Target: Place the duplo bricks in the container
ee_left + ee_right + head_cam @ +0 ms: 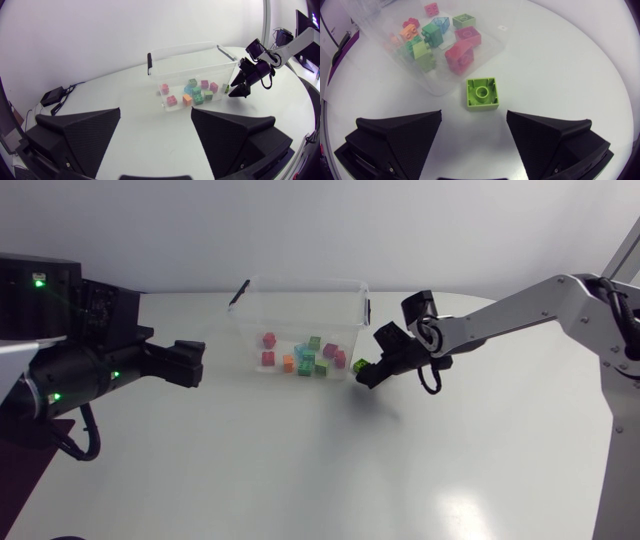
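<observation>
The white table [300, 470] carries a clear container [300, 280] already holding most bricks [305, 358]. The left gripper [156, 110] sits well aside, fingers apart. The right gripper [474, 114], fingers also apart, hovers over 1 lime brick [481, 93] lying studs-down just outside the container's wall, likely lining up a grasp.

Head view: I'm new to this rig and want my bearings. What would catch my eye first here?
A clear container in the middle of the table holds a cluster of colourful bricks. One lime-green brick lies hollow side up just outside its wall, ahead of the open right gripper. The left gripper, also open, is apart on the container's other side.
</observation>
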Controlling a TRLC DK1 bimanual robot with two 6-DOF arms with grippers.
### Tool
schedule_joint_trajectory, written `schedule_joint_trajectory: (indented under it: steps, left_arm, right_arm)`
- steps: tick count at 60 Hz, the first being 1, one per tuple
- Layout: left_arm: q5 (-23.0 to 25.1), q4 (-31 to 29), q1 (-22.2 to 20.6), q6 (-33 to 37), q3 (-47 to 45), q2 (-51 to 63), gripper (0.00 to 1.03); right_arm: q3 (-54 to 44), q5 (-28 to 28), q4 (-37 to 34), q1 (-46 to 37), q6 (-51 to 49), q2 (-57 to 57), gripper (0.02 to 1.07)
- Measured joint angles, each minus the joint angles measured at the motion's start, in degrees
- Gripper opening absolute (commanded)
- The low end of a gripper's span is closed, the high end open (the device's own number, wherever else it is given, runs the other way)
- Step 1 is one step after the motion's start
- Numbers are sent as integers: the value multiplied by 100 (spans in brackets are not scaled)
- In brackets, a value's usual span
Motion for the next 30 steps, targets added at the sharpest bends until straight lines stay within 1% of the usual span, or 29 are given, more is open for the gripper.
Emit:
schedule_joint_trajectory:
  steps: [3, 8, 12, 22, 25, 30]
  left_arm:
    - [0, 15, 0, 0, -13, -15, 99]
    - [-2, 28, 0, 15, -50, -63, 99]
    - [-2, 37, 0, 17, -74, -92, 99]
    - [-22, 39, 0, 59, -116, -140, 99]
    - [-26, 39, 0, 81, -118, -170, 99]
    - [-44, 39, 0, 96, -118, -208, 99]
  right_arm:
    - [48, 2, 2, 9, 0, 63, 89]
    - [127, 2, 20, 31, 0, 138, 80]
    - [181, 2, 55, 61, 2, 173, 68]
    - [232, 52, 208, 127, 2, 240, 32]
    - [236, 94, 258, 142, 4, 271, 24]
    - [236, 127, 289, 142, 4, 291, 22]
